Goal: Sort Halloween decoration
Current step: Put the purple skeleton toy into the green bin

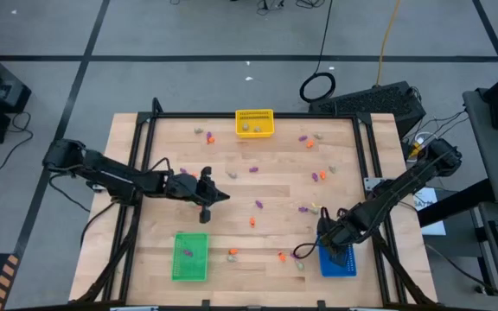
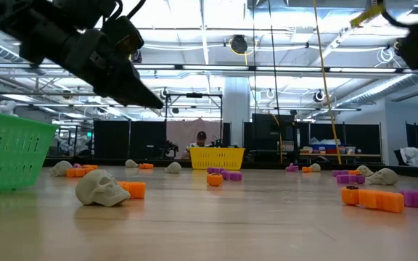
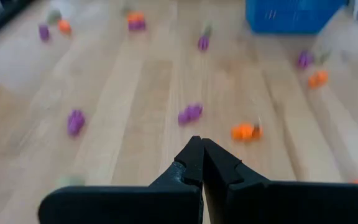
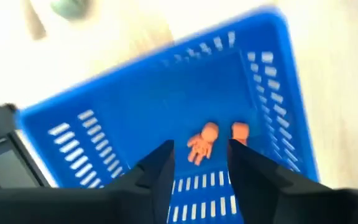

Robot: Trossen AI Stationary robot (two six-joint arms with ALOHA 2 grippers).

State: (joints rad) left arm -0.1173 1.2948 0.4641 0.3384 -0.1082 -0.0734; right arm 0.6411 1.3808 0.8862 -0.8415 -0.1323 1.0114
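Tiny orange, purple and grey-tan trinkets lie scattered over the wooden table, among them a purple one and an orange one. My left gripper is shut and empty above the table's middle left; in its wrist view it points at a purple trinket and an orange one. My right gripper hangs open over the blue bin. In the right wrist view two orange trinkets lie in the blue bin beyond its fingers.
A green bin with a purple trinket stands at the near left, and a yellow bin with grey-tan trinkets at the far middle. In the low view a skull and orange pieces lie near the front. A black frame edges the table.
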